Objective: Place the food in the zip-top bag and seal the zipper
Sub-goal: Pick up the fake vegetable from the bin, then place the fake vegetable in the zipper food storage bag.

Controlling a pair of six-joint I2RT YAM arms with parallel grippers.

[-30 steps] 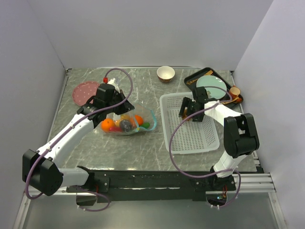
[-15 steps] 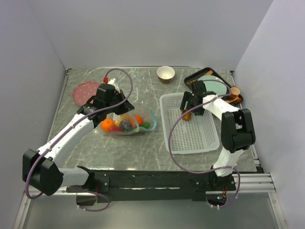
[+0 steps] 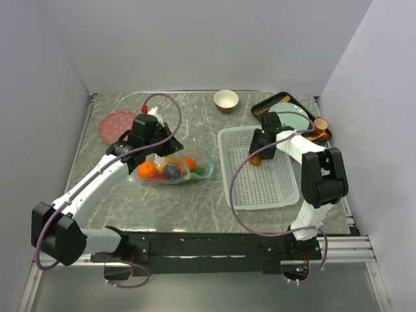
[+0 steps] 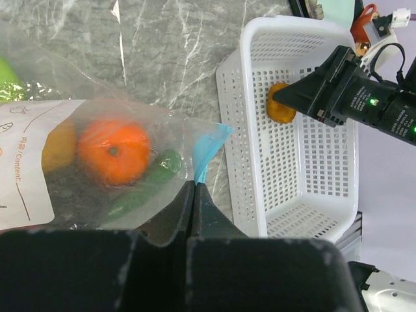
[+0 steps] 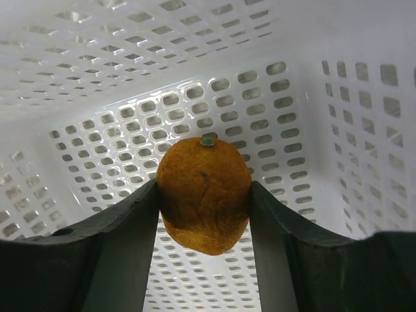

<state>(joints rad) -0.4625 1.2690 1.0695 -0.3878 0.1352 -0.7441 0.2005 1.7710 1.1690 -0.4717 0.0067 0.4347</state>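
Surface [image 3: 195, 201] of grey marble, seen from above: at the upper left lies a pink dotted disc [image 3: 118, 123]. Just right of it, the left pincer [image 3: 140, 153] is closed, its tips pinching the zipper [image 4: 207, 148] at the near corner of the bag's mouth. The bag [image 3: 174, 170] rests on the surface left of centre, and through its clear plastic the left wrist view shows an orange [image 4: 112, 151], a green chili [image 4: 148, 181] and a white label [image 4: 19, 170]; other pieces inside are too blurred to name. A tan bowl [image 3: 225, 100] stands at upper centre, well apart from the bag. Right of centre sits a white basket [image 3: 263, 192]. Inside its far end, the right pincer [image 3: 258, 155] grips the yellow-orange fruit [image 5: 203, 195], one finger touching each side. Whether the fruit touches the basket floor I cannot tell. At the upper right a black tray [image 3: 260, 107] carries a teal plate [image 3: 289, 112].
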